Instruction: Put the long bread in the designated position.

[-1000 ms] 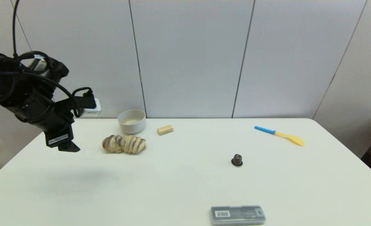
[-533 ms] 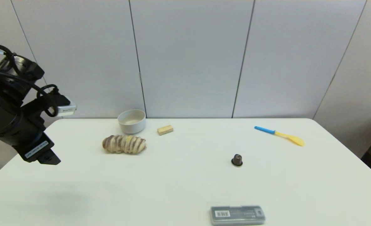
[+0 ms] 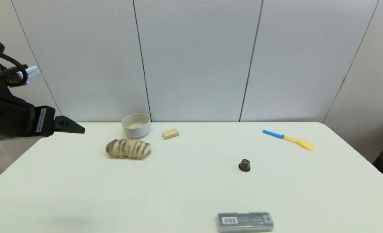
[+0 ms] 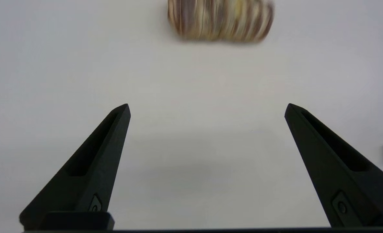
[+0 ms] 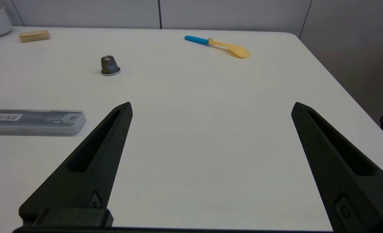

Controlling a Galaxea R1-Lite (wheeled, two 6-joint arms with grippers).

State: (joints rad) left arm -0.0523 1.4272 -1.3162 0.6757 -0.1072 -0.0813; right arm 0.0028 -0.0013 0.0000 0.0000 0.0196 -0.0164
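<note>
The long bread (image 3: 128, 149) lies flat on the white bench (image 3: 185, 194), lengthwise across the head view, just in front of the white bowl (image 3: 136, 125) and apart from it. A small tan block (image 3: 170, 134) sits just to the right of the bowl, not touching it or the bread.

The left claw (image 3: 76, 129) hangs above the bench's far left edge, to the left of the bread and well apart from it, its tip pointing toward the bread. In the left wrist view the left claw (image 4: 207, 108) has its two fingers spread wide with nothing between them, and the bread (image 4: 220, 20) shows beyond them. A white label runs along the claw's body in the head view; its writing is too small to read.

The right claw (image 5: 212, 106) is likewise spread wide and holds nothing, over bare bench well to the right of the bread.

Far to the bread's right lie a dark capsule (image 3: 244, 165) and a yellow spoon with a blue handle (image 3: 288, 139). At the near edge rests a clear flat case (image 3: 245, 222) bearing a barcode label; its print cannot be read.
</note>
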